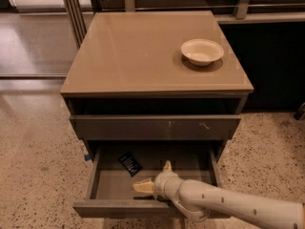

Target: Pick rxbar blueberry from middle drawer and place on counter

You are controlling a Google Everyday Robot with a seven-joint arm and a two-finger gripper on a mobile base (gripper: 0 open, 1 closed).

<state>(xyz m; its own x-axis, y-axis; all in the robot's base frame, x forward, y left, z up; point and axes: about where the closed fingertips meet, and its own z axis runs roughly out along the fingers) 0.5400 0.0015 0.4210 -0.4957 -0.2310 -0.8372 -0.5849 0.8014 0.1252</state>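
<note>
The rxbar blueberry (pixel 129 163), a small dark wrapper with white print, lies flat on the floor of the open middle drawer (pixel 190 168), left of centre. My gripper (pixel 155 177) is inside the drawer, to the right of the bar and nearer the front, not touching it. Its cream fingers (pixel 143 187) are spread open and empty. The white arm reaches in from the lower right. The tan counter (pixel 138 51) tops the cabinet above.
A white bowl (pixel 202 50) stands on the counter at the right rear. The closed upper drawer front (pixel 157 127) with small white scratches overhangs the back of the open drawer. Speckled floor (pixel 33 166) surrounds the cabinet. Metal posts (pixel 71 8) stand behind on the left.
</note>
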